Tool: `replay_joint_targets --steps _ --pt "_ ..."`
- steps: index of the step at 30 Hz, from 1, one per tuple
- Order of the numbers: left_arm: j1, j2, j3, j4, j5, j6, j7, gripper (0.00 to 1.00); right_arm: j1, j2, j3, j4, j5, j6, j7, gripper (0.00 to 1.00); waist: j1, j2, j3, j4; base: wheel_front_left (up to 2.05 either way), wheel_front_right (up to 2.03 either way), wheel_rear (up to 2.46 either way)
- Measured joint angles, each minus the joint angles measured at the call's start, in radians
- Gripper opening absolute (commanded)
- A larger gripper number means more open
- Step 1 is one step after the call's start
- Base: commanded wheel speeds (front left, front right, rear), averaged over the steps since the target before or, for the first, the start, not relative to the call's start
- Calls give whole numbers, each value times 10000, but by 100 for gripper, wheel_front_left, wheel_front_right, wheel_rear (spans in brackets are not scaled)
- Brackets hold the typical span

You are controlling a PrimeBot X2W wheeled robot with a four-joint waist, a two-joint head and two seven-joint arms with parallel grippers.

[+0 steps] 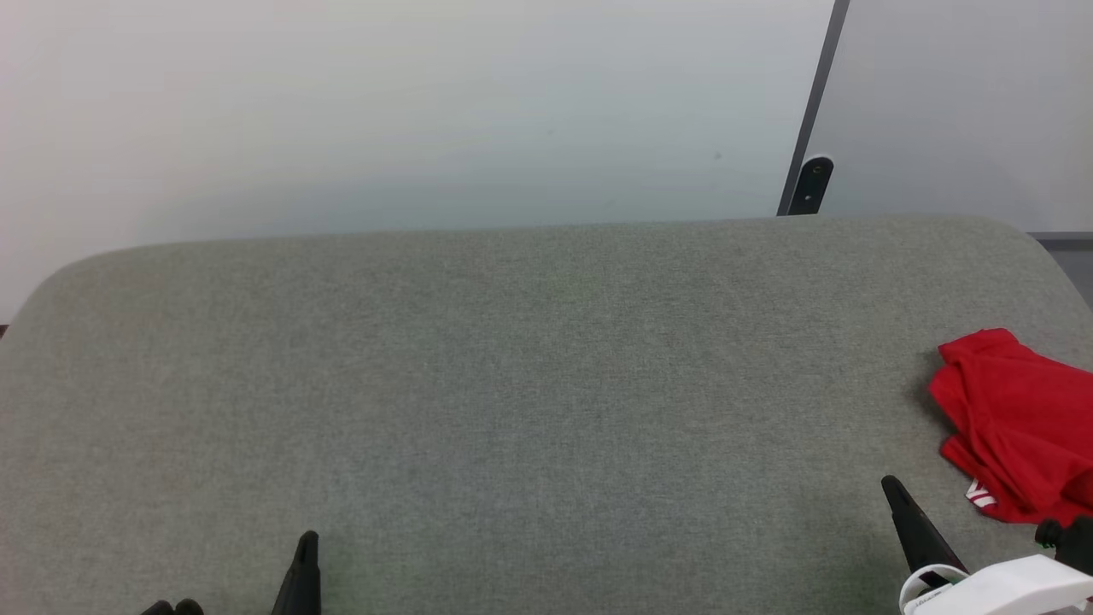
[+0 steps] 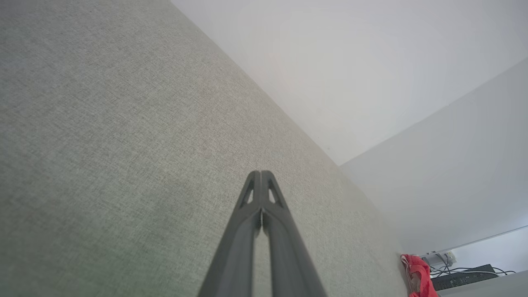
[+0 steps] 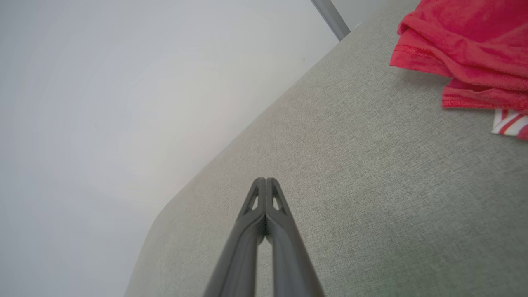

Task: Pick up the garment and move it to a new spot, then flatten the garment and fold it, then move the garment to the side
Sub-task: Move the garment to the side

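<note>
The garment (image 1: 1016,423), a red jersey, lies crumpled at the right edge of the grey fabric surface (image 1: 529,384), partly cut off by the head view's border. A bit of red-and-white striped trim (image 3: 509,123) pokes out beneath its folds. The right wrist view shows the garment (image 3: 466,45) at the upper right, well apart from my right gripper (image 3: 266,180), whose fingers are shut with nothing between them. My right gripper (image 1: 890,484) sits just left of the garment. My left gripper (image 2: 260,173) is shut and empty; it hovers low at the front left (image 1: 307,540). The garment (image 2: 418,274) shows far off in the left wrist view.
A pale wall (image 1: 410,111) rises behind the surface's far edge. A dark metal post (image 1: 811,128) stands at the back right. Cables and a dark box (image 2: 462,278) sit beyond the surface's end in the left wrist view.
</note>
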State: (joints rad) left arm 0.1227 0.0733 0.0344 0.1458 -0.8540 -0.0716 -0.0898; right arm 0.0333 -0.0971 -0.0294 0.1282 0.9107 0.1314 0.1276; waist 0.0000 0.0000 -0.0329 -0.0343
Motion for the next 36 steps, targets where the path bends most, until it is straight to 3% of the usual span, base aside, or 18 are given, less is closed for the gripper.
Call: replay_joint_targets --steps 36 --pt "-1179 -98 382 533 -3952 -284 1045 0 -698 230 -449 606 3595 -2 -58 0 0 0 155 148 0 0 0"
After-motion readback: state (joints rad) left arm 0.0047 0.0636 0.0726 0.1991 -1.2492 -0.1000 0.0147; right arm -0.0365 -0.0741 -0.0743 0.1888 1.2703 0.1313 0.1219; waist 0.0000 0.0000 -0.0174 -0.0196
